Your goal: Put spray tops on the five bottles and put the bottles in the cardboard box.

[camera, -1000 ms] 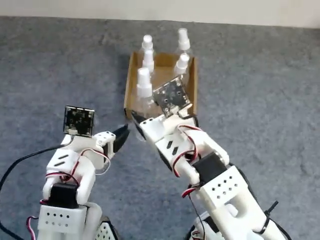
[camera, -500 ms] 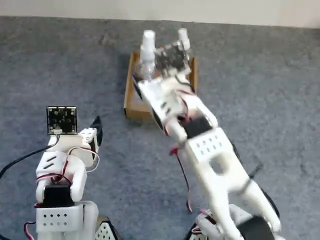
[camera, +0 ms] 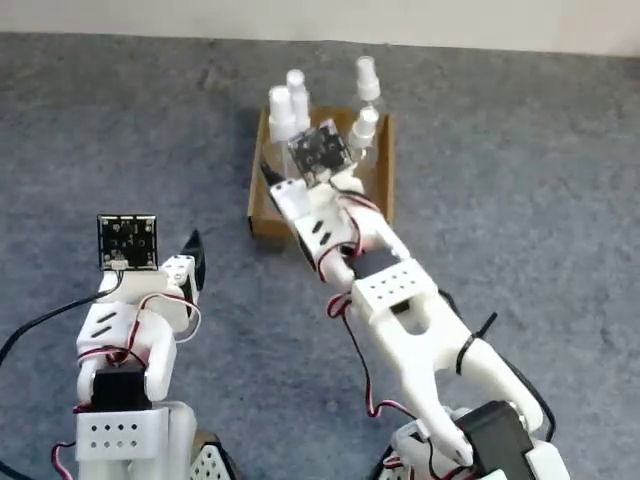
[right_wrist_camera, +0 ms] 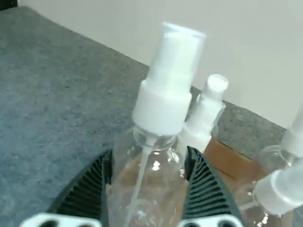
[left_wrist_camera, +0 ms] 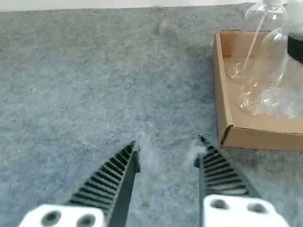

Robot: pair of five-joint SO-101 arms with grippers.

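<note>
My right gripper (camera: 285,172) reaches over the cardboard box (camera: 258,215) and is shut on a clear bottle (right_wrist_camera: 156,184) with a white spray top (right_wrist_camera: 168,90). That bottle (camera: 280,105) is upright at the box's left side. Other clear bottles with spray tops (camera: 365,125) stand in the box around it, one just behind (right_wrist_camera: 206,113). My left gripper (camera: 192,255) hangs open over the carpet, left of and nearer than the box; the left wrist view shows nothing between its fingers (left_wrist_camera: 165,151) and the box wall (left_wrist_camera: 222,94) off to one side.
Grey carpet (camera: 520,200) covers the table on all sides of the box. A pale wall runs along the far edge. The right arm's body (camera: 400,300) stretches from the near edge to the box.
The right arm has carried the bottle from the box's near edge to over the box's left side. The left gripper has drawn back leftward and now points away from me.
</note>
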